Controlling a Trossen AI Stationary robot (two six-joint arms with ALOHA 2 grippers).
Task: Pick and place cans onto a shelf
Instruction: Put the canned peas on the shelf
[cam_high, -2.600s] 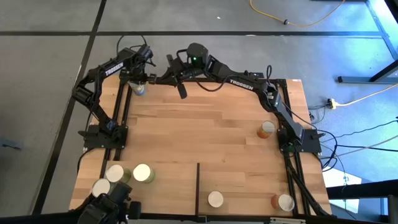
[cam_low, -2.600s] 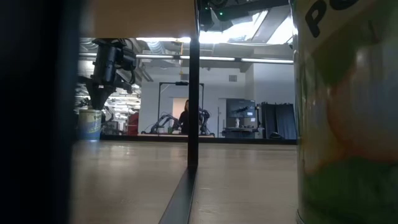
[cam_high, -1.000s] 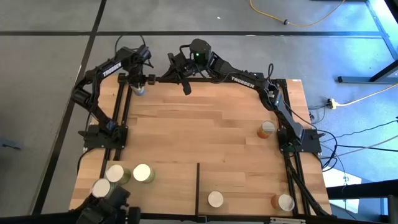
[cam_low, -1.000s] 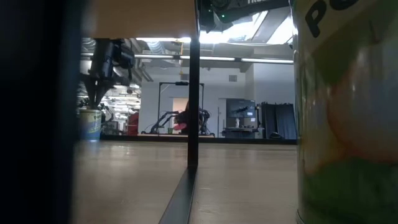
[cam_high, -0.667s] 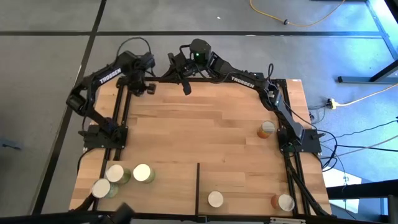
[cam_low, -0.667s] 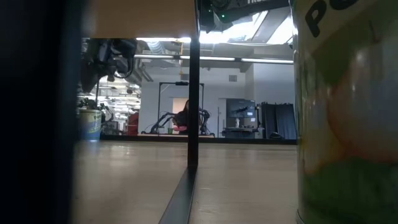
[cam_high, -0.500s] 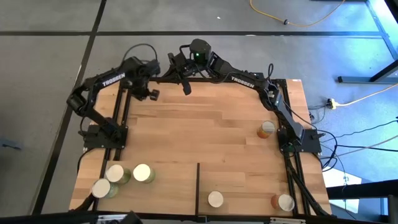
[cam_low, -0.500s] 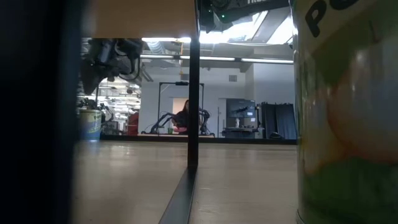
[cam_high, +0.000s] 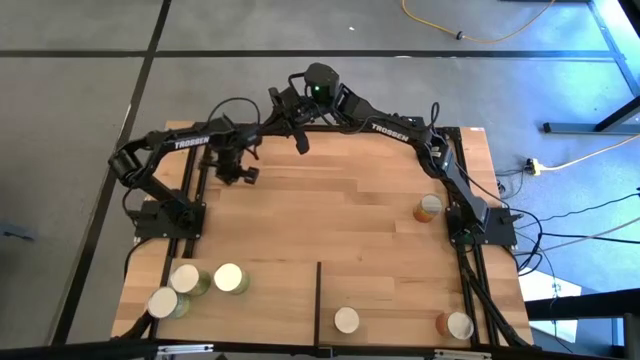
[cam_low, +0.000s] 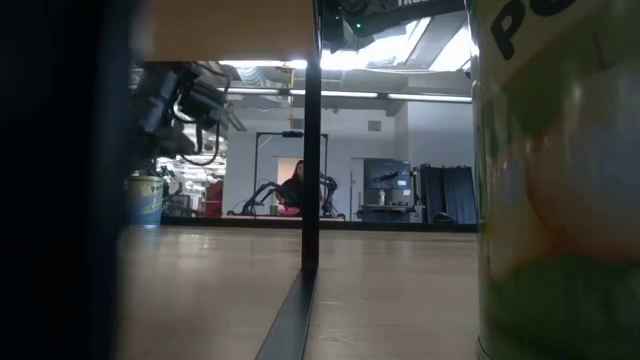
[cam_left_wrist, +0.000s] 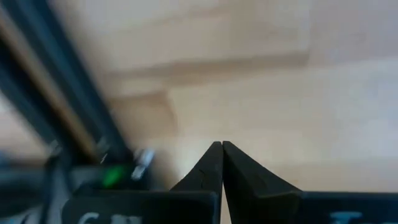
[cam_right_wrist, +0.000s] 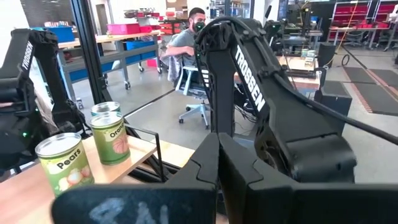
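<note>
Several cans stand about the table. Three with cream tops (cam_high: 185, 279) cluster at the near left on the pale shelf panel (cam_high: 400, 290), left of its dark divider (cam_high: 318, 300). Two more (cam_high: 346, 320) (cam_high: 458, 325) stand near the front edge and an orange one (cam_high: 428, 207) at the right. One can (cam_low: 145, 198) stands upright at the far left. My left gripper (cam_high: 240, 172) (cam_left_wrist: 222, 149) is shut, pointing down over bare wood. My right gripper (cam_high: 300, 140) (cam_right_wrist: 217, 146) is shut and level at the far edge.
A big can with a green label (cam_low: 560, 180) fills the right of the low view, with the divider (cam_low: 311, 140) in its middle. Dark frame rails (cam_high: 195, 180) run along the table's left and right sides. A person sits in the room beyond.
My left gripper has left the can at the far left corner and swung toward the near edge, sinking and turning as it went, and has shut its fingers. The can stays upright where it was.
</note>
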